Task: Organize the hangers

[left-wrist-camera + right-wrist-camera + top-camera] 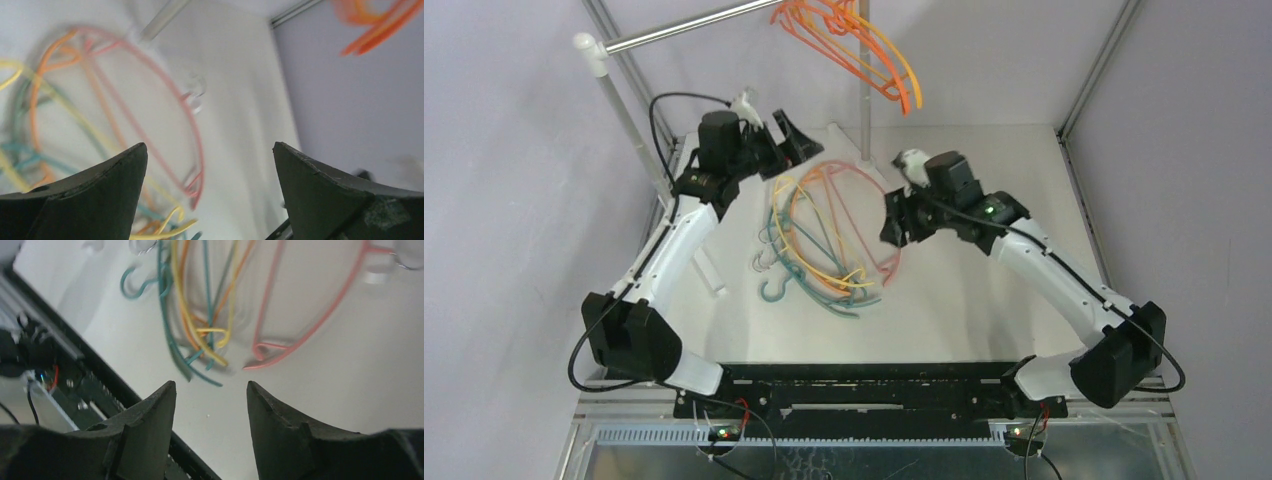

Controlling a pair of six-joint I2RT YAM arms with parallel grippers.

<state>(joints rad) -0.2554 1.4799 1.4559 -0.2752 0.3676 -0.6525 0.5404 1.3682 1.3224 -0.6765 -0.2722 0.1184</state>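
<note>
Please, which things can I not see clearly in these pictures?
- Pile of hangers, top view: the hangers overlap and tangle, so their number is unclear.
- Orange hangers on the rail, top view: the picture's top edge cuts off their upper parts.
- Pink hanger, left wrist view: motion blur hides fine detail.

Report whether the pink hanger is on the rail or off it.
Off: the pink hanger lies flat on the table; only orange hangers hang from the rail.
</note>
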